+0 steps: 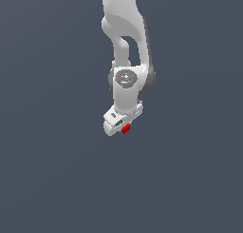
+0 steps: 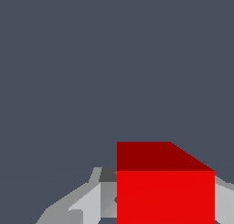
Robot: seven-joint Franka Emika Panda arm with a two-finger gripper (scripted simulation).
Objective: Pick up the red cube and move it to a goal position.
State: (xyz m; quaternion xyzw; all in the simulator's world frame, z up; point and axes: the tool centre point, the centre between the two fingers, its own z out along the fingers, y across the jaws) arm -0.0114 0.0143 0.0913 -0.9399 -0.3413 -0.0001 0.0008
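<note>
**Q:** Red fills the near part of the wrist view. What is it?

**A:** It is the red cube (image 2: 165, 191), a plain bright block, with grey fingers (image 2: 93, 202) of the end effector (image 2: 155, 205) against its sides, pinching it.

**Q:** Where is it in the wider scene?

**A:** In the exterior view, the cube (image 1: 126, 128) sits at the tip of the white arm's end effector (image 1: 121, 127), against a flat dark grey background; whether it is off the bench I cannot tell.

**Q:** How far along is the task?

**A:** The grasp appears done. Carrying it to the goal seems to remain; no goal marker shows.

**Q:** Any writing?

**A:** No labels, brands or text are readable.
</note>
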